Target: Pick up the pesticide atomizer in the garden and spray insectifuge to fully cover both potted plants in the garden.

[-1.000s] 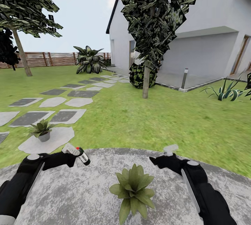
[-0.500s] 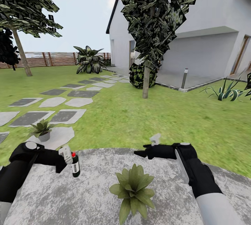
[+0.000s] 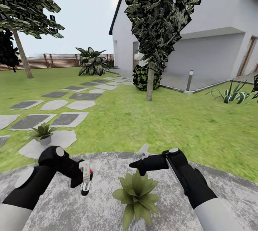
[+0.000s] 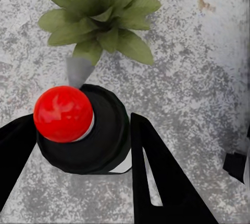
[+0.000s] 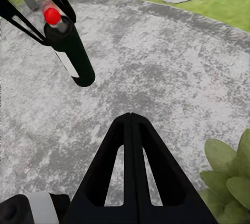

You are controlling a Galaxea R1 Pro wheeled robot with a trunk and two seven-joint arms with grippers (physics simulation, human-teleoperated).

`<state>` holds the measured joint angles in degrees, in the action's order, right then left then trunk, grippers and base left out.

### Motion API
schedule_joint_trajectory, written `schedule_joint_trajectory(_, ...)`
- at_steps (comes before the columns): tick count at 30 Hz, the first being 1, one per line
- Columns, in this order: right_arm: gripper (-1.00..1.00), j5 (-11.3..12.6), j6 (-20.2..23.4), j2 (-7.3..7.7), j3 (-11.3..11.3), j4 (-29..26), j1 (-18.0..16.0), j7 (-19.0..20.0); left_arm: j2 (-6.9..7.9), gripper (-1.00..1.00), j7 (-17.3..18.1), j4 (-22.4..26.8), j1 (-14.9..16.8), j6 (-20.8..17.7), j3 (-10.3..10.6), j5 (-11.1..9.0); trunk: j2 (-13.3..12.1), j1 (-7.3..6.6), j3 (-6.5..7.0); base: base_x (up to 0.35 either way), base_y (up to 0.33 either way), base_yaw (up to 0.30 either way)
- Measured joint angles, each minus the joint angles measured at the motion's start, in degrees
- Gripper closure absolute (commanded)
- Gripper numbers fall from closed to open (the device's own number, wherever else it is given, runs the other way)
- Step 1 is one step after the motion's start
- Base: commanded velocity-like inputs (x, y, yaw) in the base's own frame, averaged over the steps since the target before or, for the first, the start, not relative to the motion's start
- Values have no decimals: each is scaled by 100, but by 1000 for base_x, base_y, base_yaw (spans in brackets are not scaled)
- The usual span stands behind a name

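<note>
My left gripper point(image 3: 84, 183) is shut on the pesticide atomizer point(image 3: 86, 181), a dark bottle with a white label and a red top, hanging bottom-down over the patio. In the left wrist view the atomizer point(image 4: 99, 138) sits between the black fingers point(image 4: 161, 177), with one potted plant point(image 4: 101, 15) just beyond it. That potted plant point(image 3: 138, 192) stands on the patio to the right of the atomizer. My right gripper point(image 3: 134, 164) is shut and holds nothing, just behind the plant. The other potted plant point(image 3: 43, 132) stands on a stepping stone at the left.
The round grey patio point(image 3: 107, 216) lies under both arms, with lawn point(image 3: 161, 123) beyond. Stepping stones point(image 3: 68, 119) lead from the near left back toward the house. A tree trunk point(image 3: 150, 84), a house wall point(image 3: 211, 55) and a striped spiky plant point(image 3: 231, 95) stand farther off.
My left arm has swung right with the atomizer, bringing it closer to the near potted plant and turning it bottom-down. My right gripper has moved left, toward the plant's far side.
</note>
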<state>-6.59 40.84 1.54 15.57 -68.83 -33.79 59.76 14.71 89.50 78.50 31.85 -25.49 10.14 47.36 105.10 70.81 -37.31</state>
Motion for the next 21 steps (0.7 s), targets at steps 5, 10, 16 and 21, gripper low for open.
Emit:
schedule_joint_trajectory(5, 100, 3, 3, -68, 334, 0, 0, 1, -469, 100, 6, -4, 0, -7, 220, 524, 0, 0, 0, 0, 0, 0)
schedule_joint_trajectory(10, 100, 0, 0, -85, 601, 0, 0, 1, -736, 100, 7, -3, 1, -9, 277, 680, 0, 0, 0, 0, 0, 0)
schedule_joint_trajectory(16, 100, 0, 0, -86, 627, 0, 0, 1, -960, 100, 5, -7, 1, -3, 344, 689, 0, 0, 0, 0, 0, 0)
schedule_joint_trajectory(21, 100, 0, 0, -89, 629, -7, 0, 1, -1057, 100, 2, -8, 1, -8, 733, 687, 0, 0, 0, 0, 0, 0)
